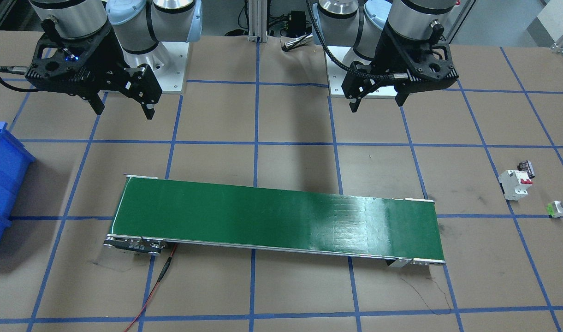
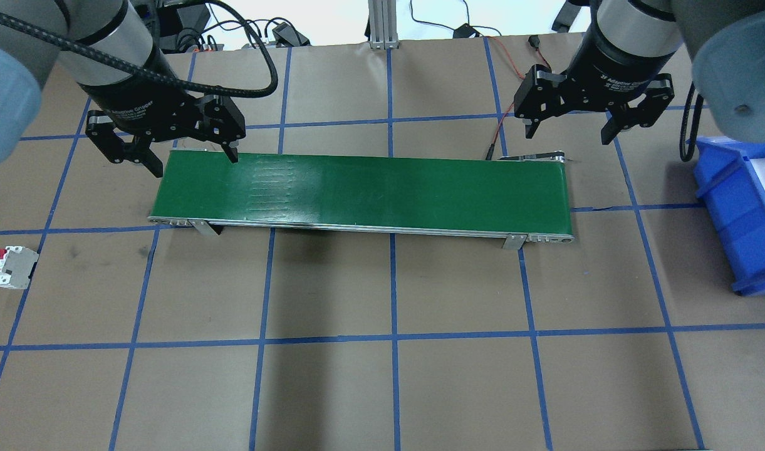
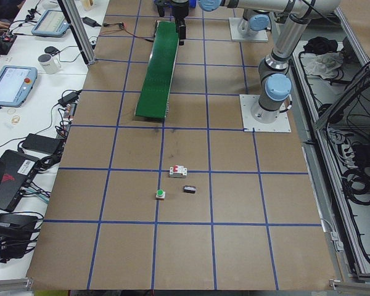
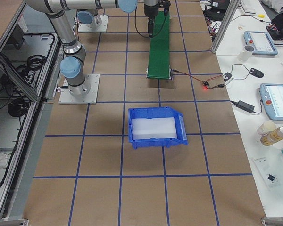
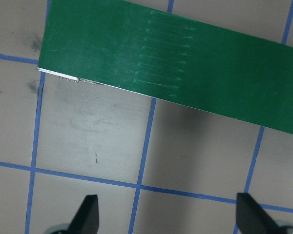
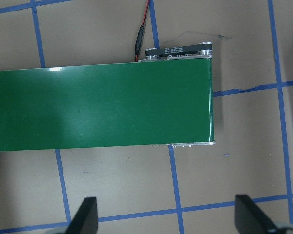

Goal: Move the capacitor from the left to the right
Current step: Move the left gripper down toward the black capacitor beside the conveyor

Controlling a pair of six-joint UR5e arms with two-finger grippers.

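Exterior front-facing: a brown, blue-taped table [image 1: 299,286] is shown, capacitor [image 1: 526,168] at 3 o'clock. Left hand [image 1: 376,103] and right hand [image 1: 123,113] are held released, empty.

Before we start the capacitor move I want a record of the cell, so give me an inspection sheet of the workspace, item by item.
Surface: brown table with a blue tape grid, scuffed in places.
Job's things: capacitor lies on the table at the robot's left end, beside the white breaker.
Clutter: green push button near those two; green conveyor mid-table; blue bin at the robot's right end.
Grippers: left gripper and right gripper both open, holding nothing, above the table.
Cables: red lead runs from the conveyor's end.
Surroundings: desks with tablets along the operators' side.
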